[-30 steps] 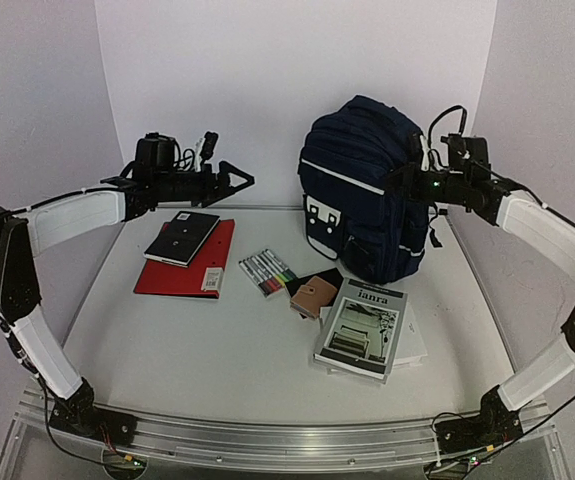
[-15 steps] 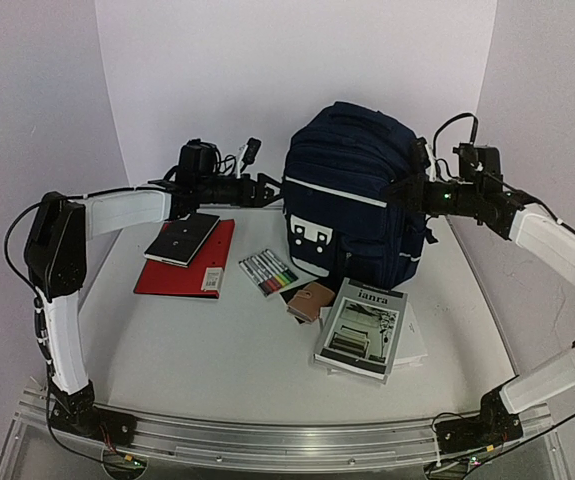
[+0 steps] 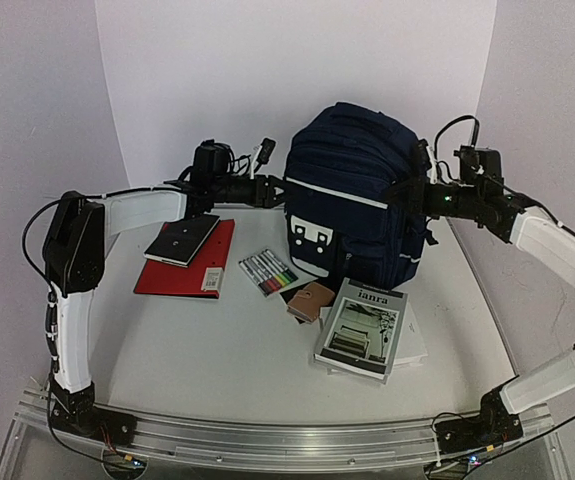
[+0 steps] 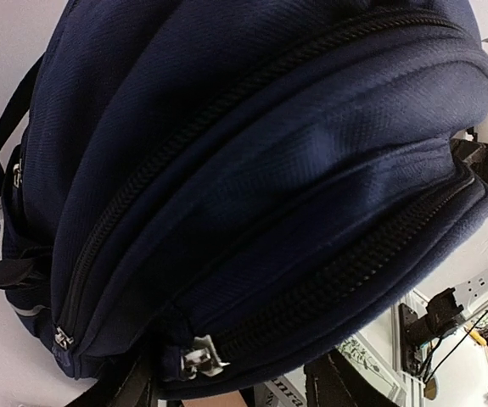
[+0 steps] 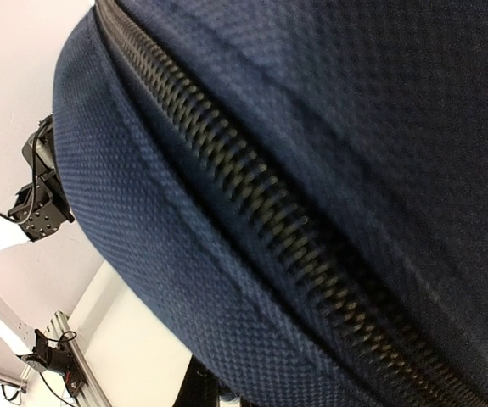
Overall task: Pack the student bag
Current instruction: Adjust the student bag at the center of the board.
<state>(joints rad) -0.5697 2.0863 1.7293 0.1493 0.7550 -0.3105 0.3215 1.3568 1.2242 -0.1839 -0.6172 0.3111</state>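
The student bag (image 3: pixel 352 195) stands upright at the far edge of the counter (image 3: pixel 217 350), right of the middle, with both arms reaching in at its flanks. The left tool (image 3: pixel 272 190) is at the bag's left side. Its wrist view shows the fingers spread wide, with a metal zipper pull (image 4: pixel 197 360) low between them and not yet gripped. The right tool (image 3: pixel 407 192) presses close to the bag's right side. Dark fabric and zipper teeth fill its wrist view, so I cannot tell whether it is spread or clamped.

The zips in view look closed. The bag is soft cloth and probably light, so it is likely to slump or slide along the counter when pulled. The pull tab is small and looks like the place to pinch, while the other tool braces the fabric beside the zip. A booklet (image 3: pixel 362 328), markers (image 3: pixel 267 272) and a red folder (image 3: pixel 189 262) lie nearer the front.
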